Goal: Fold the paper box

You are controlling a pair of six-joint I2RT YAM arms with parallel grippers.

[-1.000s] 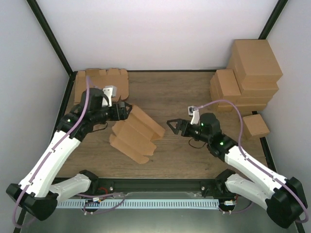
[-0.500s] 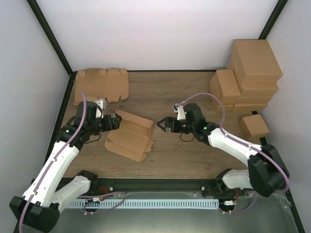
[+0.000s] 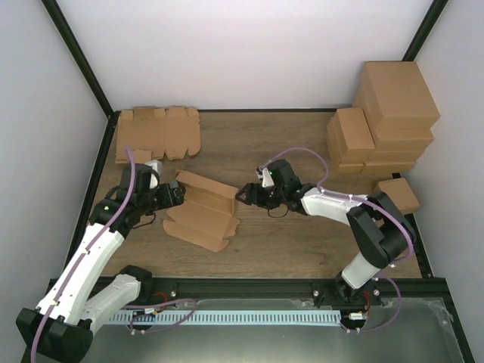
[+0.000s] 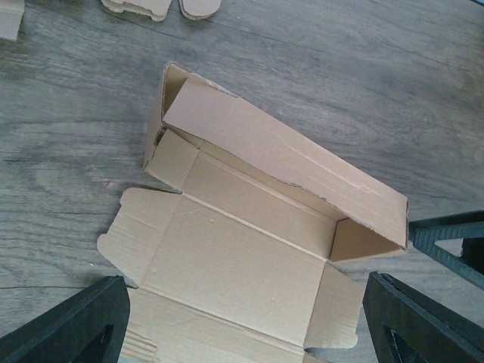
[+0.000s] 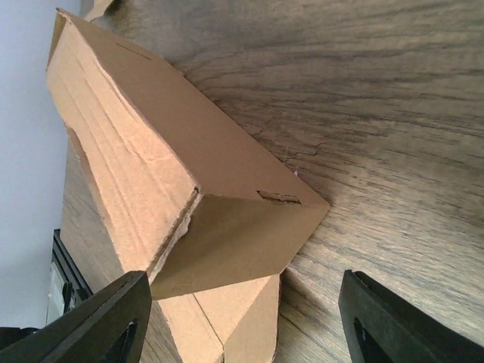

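Overall, pale, bare walls [image 3: 249, 53] close in the space on three sides, with black frame posts [image 3: 76, 57] running up the two far corners. The table [image 3: 302, 242] is brown wood-grain board, its grain running left to right, and it looks matte in both wrist views.

A stack of closed brown cartons [image 3: 389, 113] fills the far right corner, and one small carton [image 3: 397, 195] sits apart by the right edge. A pile of flat die-cut blanks [image 3: 157, 134] lies in the far left corner.

The paper box [image 3: 203, 210] rests on the table left of centre, between the two arms. It is partly formed: its far long side stands up with a panel folded over it, while the base and the near flaps lie flat and open [image 4: 227, 257].

The left gripper [image 3: 175, 195] is at the box's left end, its fingers [image 4: 76, 325] spread wide and touching nothing. The right gripper [image 3: 246, 194] is low at the box's right end, its fingers [image 5: 106, 318] apart on either side of the raised end corner [image 5: 227, 242]; a strip of table shows between the box and the right-hand finger.
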